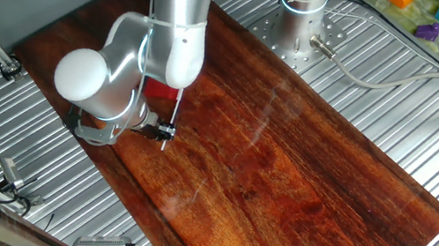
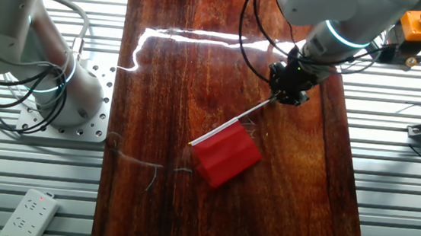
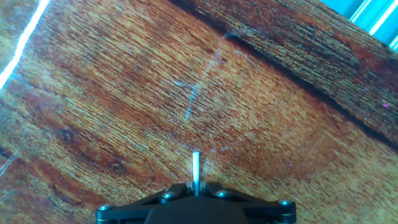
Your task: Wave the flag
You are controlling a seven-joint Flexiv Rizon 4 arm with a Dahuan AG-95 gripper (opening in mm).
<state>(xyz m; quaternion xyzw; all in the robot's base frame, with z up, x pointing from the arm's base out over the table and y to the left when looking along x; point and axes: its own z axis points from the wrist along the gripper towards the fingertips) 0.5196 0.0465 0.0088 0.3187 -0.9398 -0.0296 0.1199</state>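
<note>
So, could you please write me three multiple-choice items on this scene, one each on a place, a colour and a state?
1. Where does the flag cloth lie?
A. over the wooden board
B. on the power strip
C. on the green brick plate

2. What colour is the cloth?
A. blue
B. red
C. yellow

3. How is the gripper?
A. open, away from the stick
B. shut on the stick
C. out of view

Key: 1 A, red cloth shows against dark wood; 2 B, plainly red; 3 B, the white stick runs out from between the closed fingers.
</note>
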